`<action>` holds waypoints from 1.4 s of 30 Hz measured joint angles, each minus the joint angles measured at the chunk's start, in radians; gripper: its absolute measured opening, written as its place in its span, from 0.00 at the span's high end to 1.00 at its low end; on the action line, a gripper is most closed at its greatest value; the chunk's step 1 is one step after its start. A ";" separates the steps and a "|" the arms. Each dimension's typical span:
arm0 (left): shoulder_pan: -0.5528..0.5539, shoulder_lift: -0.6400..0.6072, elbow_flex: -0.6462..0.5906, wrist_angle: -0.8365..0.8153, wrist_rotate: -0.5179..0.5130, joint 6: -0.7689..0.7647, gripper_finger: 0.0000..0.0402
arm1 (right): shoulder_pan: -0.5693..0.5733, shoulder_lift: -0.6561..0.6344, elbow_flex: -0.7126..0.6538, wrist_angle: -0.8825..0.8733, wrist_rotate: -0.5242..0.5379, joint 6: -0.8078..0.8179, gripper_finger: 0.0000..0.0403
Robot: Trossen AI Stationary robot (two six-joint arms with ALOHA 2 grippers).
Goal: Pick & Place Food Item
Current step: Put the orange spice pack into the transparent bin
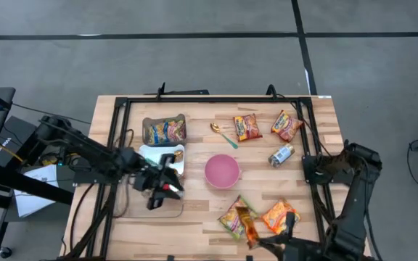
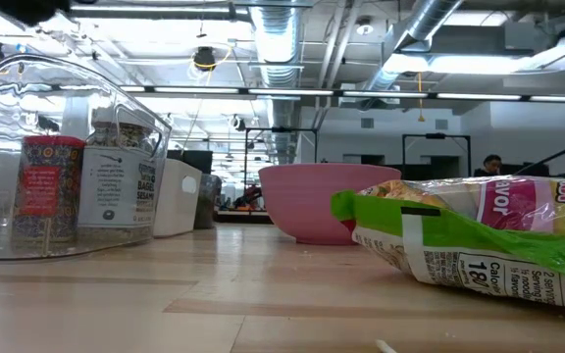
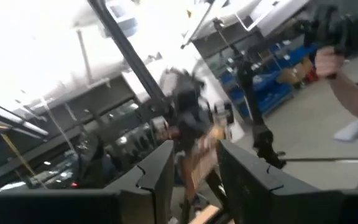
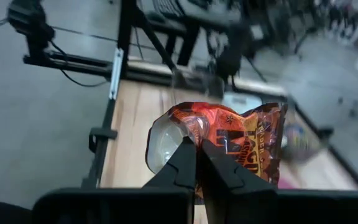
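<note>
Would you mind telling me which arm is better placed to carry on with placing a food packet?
The right. Its gripper is shut on an orange snack packet near the table's front edge. The left gripper sits by the white tray, its fingers open and empty.

We see a crinkled orange-red foil snack packet (image 4: 232, 149) pinched at its lower edge, hanging upright and raised off the wooden table. From above, this packet (image 1: 247, 225) sits at the near edge, beside a green-trimmed noodle packet (image 1: 231, 217).
</note>
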 joint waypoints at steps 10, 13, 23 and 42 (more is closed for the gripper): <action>0.024 0.287 0.266 -0.099 0.119 -0.008 0.71 | -0.087 0.000 0.002 0.320 -0.183 -0.433 1.00; 0.022 0.340 0.337 -0.121 0.169 -0.046 0.71 | -0.089 0.006 0.002 0.358 -0.242 -0.457 1.00; 0.022 0.469 0.492 -0.223 0.301 -0.106 0.71 | -0.104 0.013 -0.030 0.418 -0.334 -0.495 1.00; 0.017 0.477 0.507 -0.282 0.360 -0.103 0.71 | -0.110 0.010 -0.029 0.420 -0.334 -0.511 1.00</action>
